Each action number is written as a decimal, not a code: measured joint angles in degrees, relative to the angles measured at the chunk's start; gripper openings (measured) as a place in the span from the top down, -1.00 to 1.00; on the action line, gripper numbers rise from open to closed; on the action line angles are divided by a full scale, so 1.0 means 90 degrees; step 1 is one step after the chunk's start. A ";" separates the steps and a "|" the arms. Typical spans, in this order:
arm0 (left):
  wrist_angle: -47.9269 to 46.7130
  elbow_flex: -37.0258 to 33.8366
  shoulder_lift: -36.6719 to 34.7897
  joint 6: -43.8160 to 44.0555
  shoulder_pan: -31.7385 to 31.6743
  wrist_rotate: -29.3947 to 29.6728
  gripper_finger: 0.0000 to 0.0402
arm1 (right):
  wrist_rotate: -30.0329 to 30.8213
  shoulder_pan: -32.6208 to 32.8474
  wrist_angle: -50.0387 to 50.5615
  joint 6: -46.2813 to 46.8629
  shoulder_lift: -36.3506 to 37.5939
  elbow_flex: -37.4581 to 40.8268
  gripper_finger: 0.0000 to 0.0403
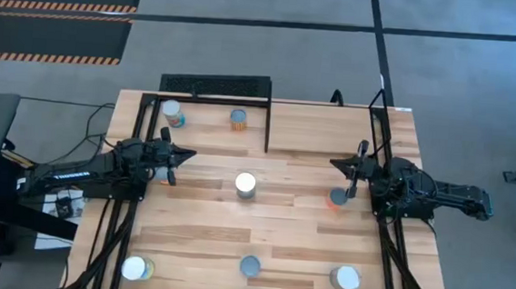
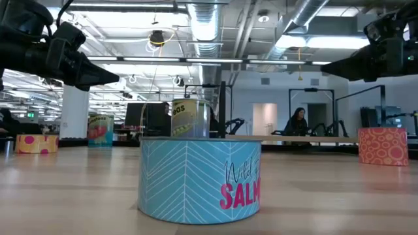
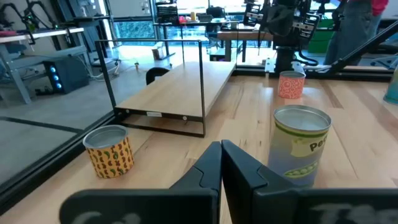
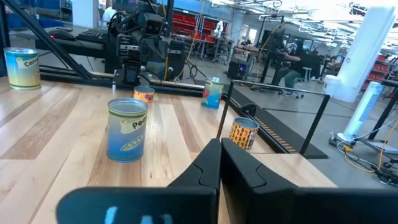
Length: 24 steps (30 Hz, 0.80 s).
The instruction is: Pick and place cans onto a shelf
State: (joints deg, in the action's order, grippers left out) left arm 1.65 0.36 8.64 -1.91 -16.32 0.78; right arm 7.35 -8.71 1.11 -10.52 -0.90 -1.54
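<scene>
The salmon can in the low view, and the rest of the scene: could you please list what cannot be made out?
- Salmon can, low view: its bulk hides the table behind; the label wording curves out of sight.
- Peas can, left wrist view: label word runs round the side.
- Can by the right gripper, high view: label too small to read.

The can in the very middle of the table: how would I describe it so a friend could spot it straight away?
Start from the big wooden table and look at its centre, midway between the two dark arms. There the peas can stands alone, a little way from the black-framed shelf. It is taller than the squat tins around it, such as the orange can, and its label shows pea pods.
</scene>
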 joint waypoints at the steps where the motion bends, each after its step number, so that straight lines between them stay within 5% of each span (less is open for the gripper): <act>1: 0.0001 0.0000 -0.0001 -0.0002 -0.0001 0.0002 1.00 | 0.0000 -0.0001 0.0000 0.0000 0.0002 0.0000 0.83; 24: 0.0143 0.0000 0.0000 0.0657 0.0000 -0.0060 1.00 | 0.0000 -0.0002 0.0002 0.0000 0.0002 0.0000 0.83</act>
State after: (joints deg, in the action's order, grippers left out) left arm 2.94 0.36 8.64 4.00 -16.32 0.23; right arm 7.35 -8.73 1.13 -10.52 -0.89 -1.54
